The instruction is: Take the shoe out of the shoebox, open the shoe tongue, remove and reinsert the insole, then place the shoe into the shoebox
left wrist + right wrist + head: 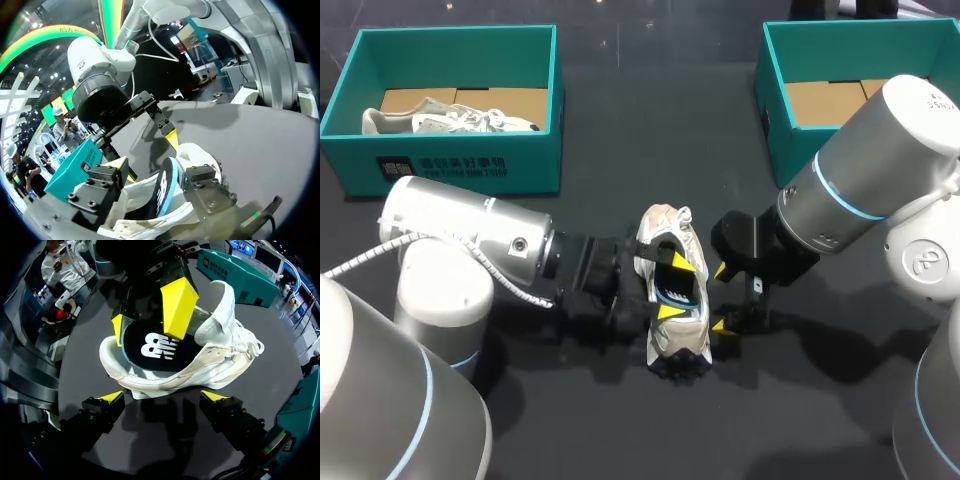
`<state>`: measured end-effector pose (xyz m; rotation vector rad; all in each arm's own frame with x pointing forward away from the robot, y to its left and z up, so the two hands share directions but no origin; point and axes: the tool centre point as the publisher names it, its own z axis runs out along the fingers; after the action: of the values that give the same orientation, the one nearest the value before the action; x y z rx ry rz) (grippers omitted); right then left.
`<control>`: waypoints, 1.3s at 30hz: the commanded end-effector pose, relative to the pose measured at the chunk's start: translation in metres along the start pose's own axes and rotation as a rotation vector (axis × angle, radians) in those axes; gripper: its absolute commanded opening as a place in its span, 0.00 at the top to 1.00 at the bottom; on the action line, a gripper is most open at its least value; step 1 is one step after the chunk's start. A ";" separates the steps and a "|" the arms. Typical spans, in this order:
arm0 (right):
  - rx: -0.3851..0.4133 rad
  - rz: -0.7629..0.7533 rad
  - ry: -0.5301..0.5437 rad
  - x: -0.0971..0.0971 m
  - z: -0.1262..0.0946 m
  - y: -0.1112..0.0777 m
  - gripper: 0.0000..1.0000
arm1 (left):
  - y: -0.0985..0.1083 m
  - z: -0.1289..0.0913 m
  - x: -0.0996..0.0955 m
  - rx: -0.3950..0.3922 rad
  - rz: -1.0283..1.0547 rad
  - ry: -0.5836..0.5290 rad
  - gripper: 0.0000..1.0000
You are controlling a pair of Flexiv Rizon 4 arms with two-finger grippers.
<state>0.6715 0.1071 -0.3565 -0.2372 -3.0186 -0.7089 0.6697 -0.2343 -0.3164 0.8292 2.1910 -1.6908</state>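
— Head view: how many of each?
— Two boxes, left shoebox (450, 160) and right shoebox (775, 120). Two shoes: a spare shoe (440, 122) inside the left one, the shoe (682, 340) out on the counter (620, 110).
— Pincers?
— Left pincer (674, 287) is spread, tips at the shoe's opening, partly covering the insole (150, 347). Right pincer (721, 298) gapes just beside the shoe, not touching.

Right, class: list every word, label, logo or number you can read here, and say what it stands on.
Left shoebox, front wall: black square sign and a row of black characters, too blurred to read.
Insole inside the shoe: a large white brand logo, not quoted here.
Right arm, shell: small grey print, too small to read.
No numbers legible.
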 end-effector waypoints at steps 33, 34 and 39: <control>0.118 0.083 0.007 -0.011 -0.084 -0.075 0.00 | -0.016 -0.099 -0.003 -0.125 0.026 0.258 0.51; 0.118 0.083 0.007 -0.011 -0.084 -0.075 0.00 | -0.016 -0.102 -0.004 -0.126 0.022 0.267 0.51; 0.118 0.083 0.007 -0.011 -0.084 -0.075 0.00 | -0.017 -0.115 -0.007 -0.141 0.022 0.302 0.51</control>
<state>0.6727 0.0024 -0.3148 -0.3504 -3.0071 -0.5214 0.6788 -0.1434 -0.2774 1.1118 2.4301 -1.4682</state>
